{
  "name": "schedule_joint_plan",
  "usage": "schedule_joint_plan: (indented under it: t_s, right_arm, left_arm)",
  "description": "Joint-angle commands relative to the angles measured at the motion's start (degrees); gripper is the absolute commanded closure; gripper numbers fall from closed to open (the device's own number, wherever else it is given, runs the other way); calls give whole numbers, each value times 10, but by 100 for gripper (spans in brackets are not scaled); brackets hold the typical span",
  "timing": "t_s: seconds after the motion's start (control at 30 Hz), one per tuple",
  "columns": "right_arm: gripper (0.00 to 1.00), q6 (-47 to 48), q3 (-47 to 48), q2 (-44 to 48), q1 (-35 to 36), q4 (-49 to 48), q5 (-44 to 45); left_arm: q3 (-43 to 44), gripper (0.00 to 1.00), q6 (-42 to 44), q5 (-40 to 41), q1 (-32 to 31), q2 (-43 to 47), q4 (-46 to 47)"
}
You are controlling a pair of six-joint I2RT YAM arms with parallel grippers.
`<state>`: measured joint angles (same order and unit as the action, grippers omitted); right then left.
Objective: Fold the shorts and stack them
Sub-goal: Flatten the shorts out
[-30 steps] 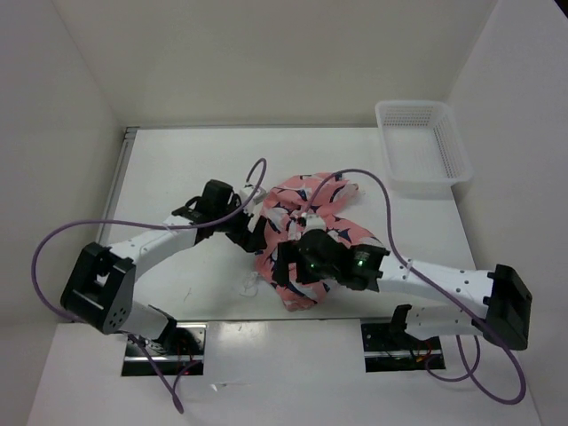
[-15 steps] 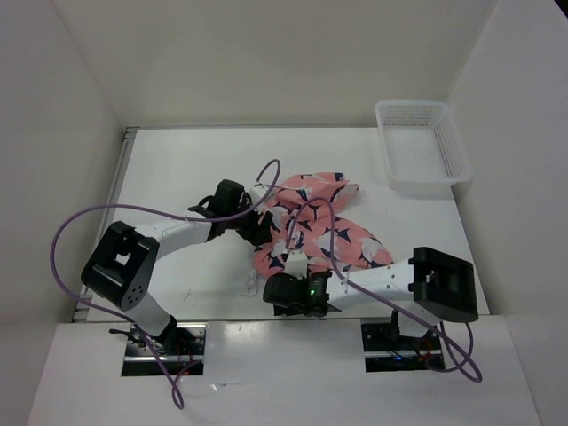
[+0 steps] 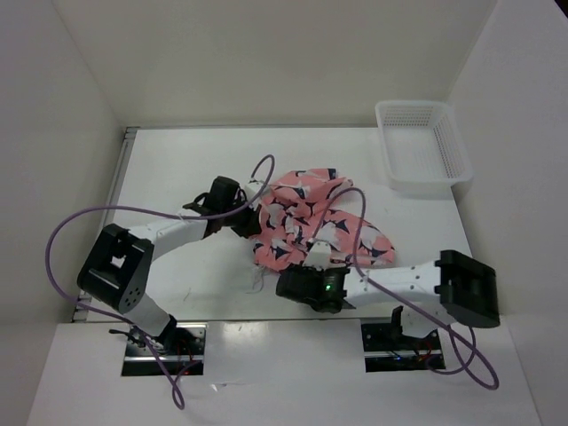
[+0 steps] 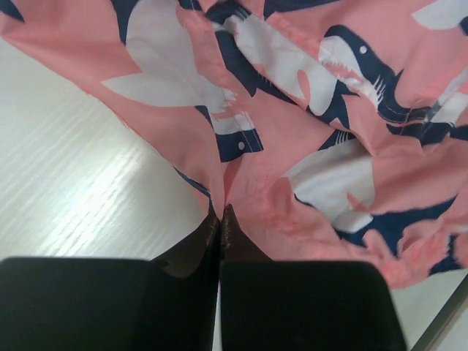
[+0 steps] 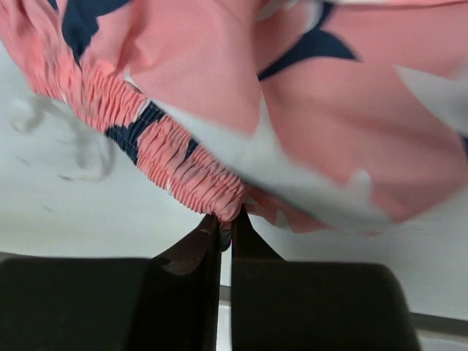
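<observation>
The shorts [image 3: 311, 222] lie in a crumpled heap on the bench [image 3: 177, 169], about midway between its far and near edges and a little right of centre. They are pink with dark blue and white shark shapes, bunched and creased rather than spread flat.

The left hand [image 4: 221, 212] is at the left edge of the heap. Its two black fingers [image 4: 190, 248] are pressed together, with a fold of the pink cloth pinched between their tips. The cloth rises from the pinch in a sharp crease, and the white bench shows just beside it.

The right hand [image 5: 225, 218] is at the near edge of the heap. It is also closed tight and nips the gathered elastic waistband between its tips. The band curves up and away to the left, and the rest of the cloth hangs above it.

A white mesh basket [image 3: 422, 146] stands in the far right corner of the bench, well apart from the shorts.
</observation>
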<state>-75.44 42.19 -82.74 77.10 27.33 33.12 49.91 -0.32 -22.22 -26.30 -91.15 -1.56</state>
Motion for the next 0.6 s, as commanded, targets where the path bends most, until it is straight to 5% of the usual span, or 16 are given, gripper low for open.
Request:
schedule_joint_plan:
  t_s: [0.0, 0.1, 0.17, 0.27, 0.4, 0.57]
  right_arm:
    - [100, 18, -11, 93, -76, 37, 62]
    - [100, 176, 13, 165, -183, -39, 26]
    - [100, 303, 50, 173, -317, -78, -9]
    - [100, 406, 227, 103, -453, -116, -89]
    - [100, 452, 434, 37, -493, -102, -139]
    - [100, 463, 519, 24, -474, -91, -144]
  left_arm:
    - [49, 100, 3, 5, 33, 48, -27]
    - [123, 100, 3, 5, 59, 55, -69]
    - [173, 100, 3, -8, 86, 38, -93]
    - [301, 100, 3, -51, 127, 6, -124]
    - [497, 100, 3, -96, 166, -26, -184]
    - [618, 100, 3, -155, 223, -26, -280]
